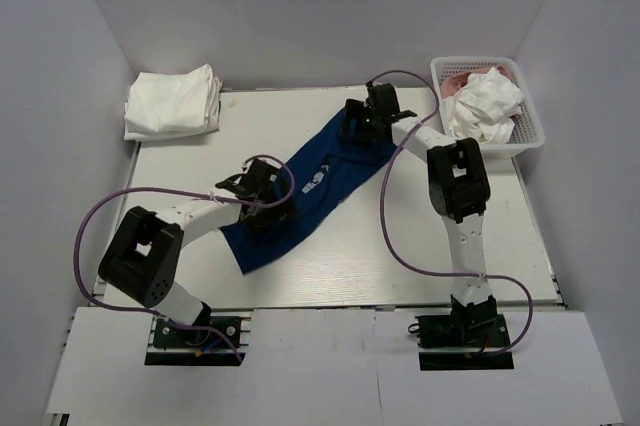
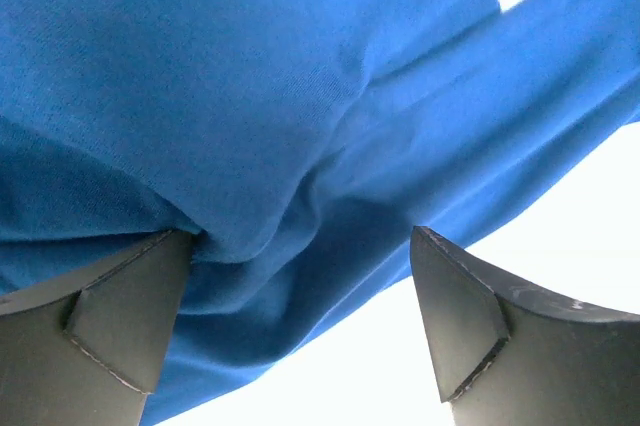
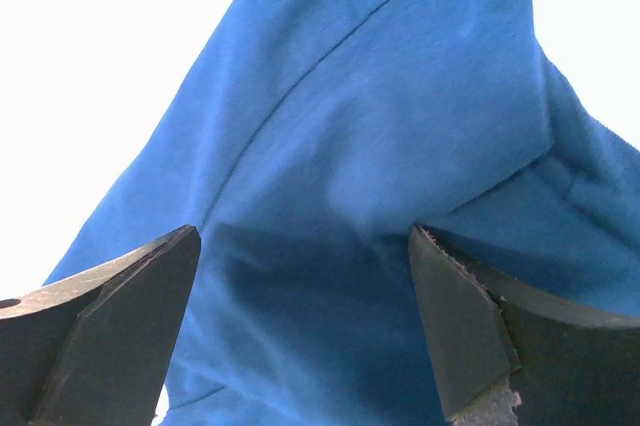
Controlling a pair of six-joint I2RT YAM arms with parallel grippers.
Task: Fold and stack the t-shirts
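Observation:
A navy blue t-shirt (image 1: 310, 191) with a small white chest print lies crumpled in a long diagonal strip across the middle of the table. My left gripper (image 1: 262, 208) is open, low over the shirt's lower left part; in the left wrist view the blue cloth (image 2: 300, 126) fills the frame and its edge passes between the spread fingers. My right gripper (image 1: 362, 131) is open over the shirt's upper right end; the right wrist view shows blue cloth (image 3: 380, 176) between the wide-apart fingers. A folded white t-shirt stack (image 1: 172, 103) sits at the back left.
A white plastic lattice basket (image 1: 532, 131) stands at the back right, holding a crumpled white tee (image 1: 485, 106) and a bit of pink cloth (image 1: 458, 78). Purple cables loop from both arms. White walls enclose the table on three sides.

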